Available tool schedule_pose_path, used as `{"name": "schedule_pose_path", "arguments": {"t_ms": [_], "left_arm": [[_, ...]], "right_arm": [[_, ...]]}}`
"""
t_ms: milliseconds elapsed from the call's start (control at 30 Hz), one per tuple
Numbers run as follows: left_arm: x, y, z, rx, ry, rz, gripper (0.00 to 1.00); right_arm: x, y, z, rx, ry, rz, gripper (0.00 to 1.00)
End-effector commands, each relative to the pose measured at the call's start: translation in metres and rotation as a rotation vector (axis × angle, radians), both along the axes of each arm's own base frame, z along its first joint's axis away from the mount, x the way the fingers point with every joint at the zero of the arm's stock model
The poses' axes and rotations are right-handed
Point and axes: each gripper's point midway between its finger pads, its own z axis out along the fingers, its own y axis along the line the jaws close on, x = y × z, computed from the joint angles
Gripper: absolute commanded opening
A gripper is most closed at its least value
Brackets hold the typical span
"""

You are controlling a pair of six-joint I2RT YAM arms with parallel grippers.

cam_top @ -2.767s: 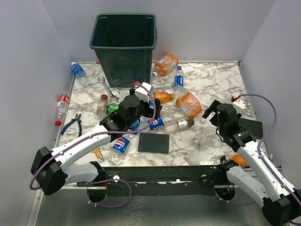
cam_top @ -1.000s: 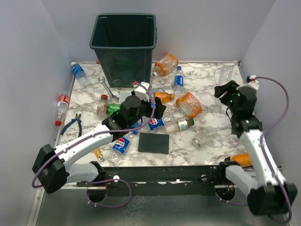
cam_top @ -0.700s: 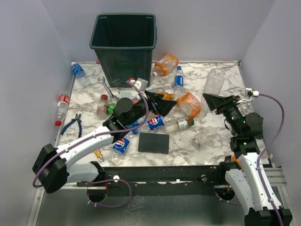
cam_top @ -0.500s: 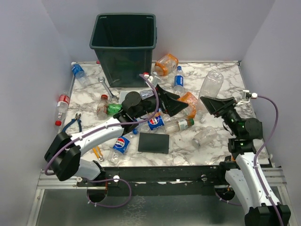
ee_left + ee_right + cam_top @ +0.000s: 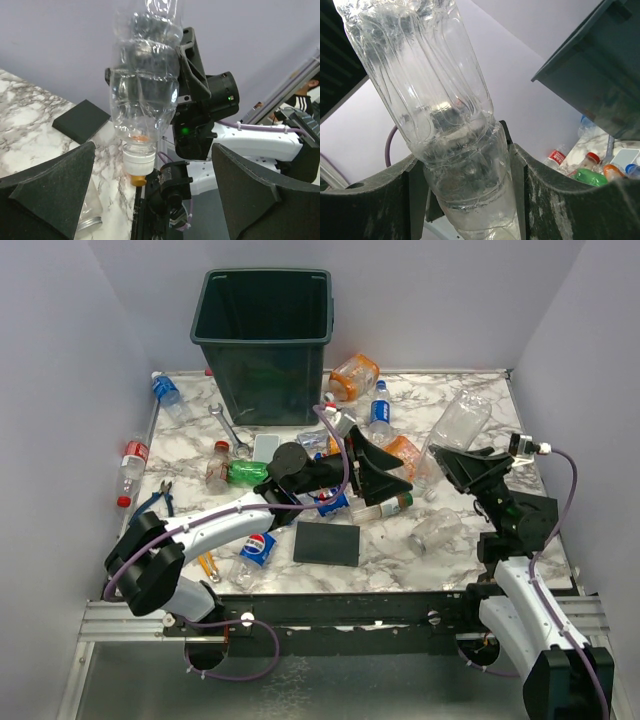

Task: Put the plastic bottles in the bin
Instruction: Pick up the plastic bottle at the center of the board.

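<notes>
My right gripper (image 5: pixel 462 466) is shut on a clear unlabelled plastic bottle (image 5: pixel 461 421) and holds it above the table's right side. In the right wrist view the bottle (image 5: pixel 435 100) sits between the jaws of this gripper (image 5: pixel 470 180). My left gripper (image 5: pixel 392 476) is open and empty, reaching right toward that bottle. In the left wrist view its jaws (image 5: pixel 152 150) stand wide on either side of the bottle (image 5: pixel 145 90), whose white cap points down. The dark green bin (image 5: pixel 262 340) stands at the back and also shows in the right wrist view (image 5: pixel 600 75). Several bottles lie on the marble table.
Loose bottles: orange-label (image 5: pixel 353 377), blue (image 5: pixel 380 412), far-left blue (image 5: pixel 165 390), red (image 5: pixel 132 462), green (image 5: pixel 240 472), Pepsi (image 5: pixel 257 545), crushed clear (image 5: pixel 435 530). A wrench (image 5: pixel 228 425), pliers (image 5: pixel 155 502) and a black plate (image 5: pixel 327 543) also lie there. Another black plate (image 5: pixel 80 120) lies near the right arm.
My right gripper has lifted the clear bottle off the table and tilted it up. My left arm has swung right toward it, jaws open.
</notes>
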Motion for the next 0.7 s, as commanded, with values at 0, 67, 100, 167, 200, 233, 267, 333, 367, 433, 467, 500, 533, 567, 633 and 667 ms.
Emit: {"name": "schedule_pose_path", "arguments": {"t_ms": [0, 67, 100, 167, 200, 233, 267, 333, 367, 433, 467, 500, 533, 567, 633, 667], "left_arm": [[-0.021, -0.012, -0.001, -0.011, -0.099, -0.070, 0.99], [-0.022, -0.014, -0.006, -0.002, -0.099, -0.075, 0.99], [-0.022, -0.016, -0.007, 0.001, -0.096, -0.076, 0.99], [-0.020, -0.017, -0.009, 0.003, -0.089, -0.071, 0.99], [-0.019, -0.018, -0.010, 0.005, -0.085, -0.069, 0.99], [-0.019, -0.019, -0.010, 0.004, -0.084, -0.067, 0.99], [-0.019, -0.020, -0.009, 0.003, -0.082, -0.068, 0.98], [-0.020, -0.024, -0.009, 0.002, -0.079, -0.077, 0.93], [-0.020, -0.025, -0.010, 0.004, -0.077, -0.083, 0.90], [-0.022, -0.028, -0.012, 0.007, -0.073, -0.090, 0.82], [-0.021, -0.030, -0.013, 0.010, -0.069, -0.090, 0.78], [-0.021, -0.030, -0.014, 0.011, -0.066, -0.090, 0.74], [-0.021, -0.031, -0.015, 0.013, -0.064, -0.089, 0.71], [-0.021, -0.032, -0.016, 0.014, -0.064, -0.090, 0.68], [-0.022, -0.032, -0.016, 0.015, -0.066, -0.091, 0.62], [-0.022, -0.033, -0.017, 0.016, -0.069, -0.092, 0.60]], "right_arm": [[-0.022, 0.003, 0.022, 0.033, -0.087, 0.059, 0.43], [-0.023, 0.004, 0.024, 0.035, -0.090, 0.067, 0.43], [-0.024, 0.005, 0.025, 0.036, -0.091, 0.071, 0.43], [-0.024, 0.006, 0.026, 0.038, -0.092, 0.079, 0.42], [-0.024, 0.007, 0.026, 0.037, -0.091, 0.083, 0.43], [-0.024, 0.007, 0.026, 0.037, -0.090, 0.085, 0.42], [-0.024, 0.008, 0.025, 0.037, -0.087, 0.088, 0.42], [-0.024, 0.010, 0.023, 0.038, -0.082, 0.094, 0.42], [-0.024, 0.011, 0.023, 0.039, -0.082, 0.099, 0.42], [-0.024, 0.014, 0.022, 0.037, -0.079, 0.106, 0.42], [-0.024, 0.015, 0.022, 0.037, -0.079, 0.110, 0.42], [-0.024, 0.016, 0.022, 0.034, -0.079, 0.114, 0.42], [-0.024, 0.018, 0.021, 0.030, -0.079, 0.119, 0.42], [-0.024, 0.019, 0.021, 0.028, -0.079, 0.121, 0.42], [-0.024, 0.021, 0.020, 0.025, -0.075, 0.127, 0.42], [-0.024, 0.021, 0.019, 0.024, -0.074, 0.129, 0.42]]}}
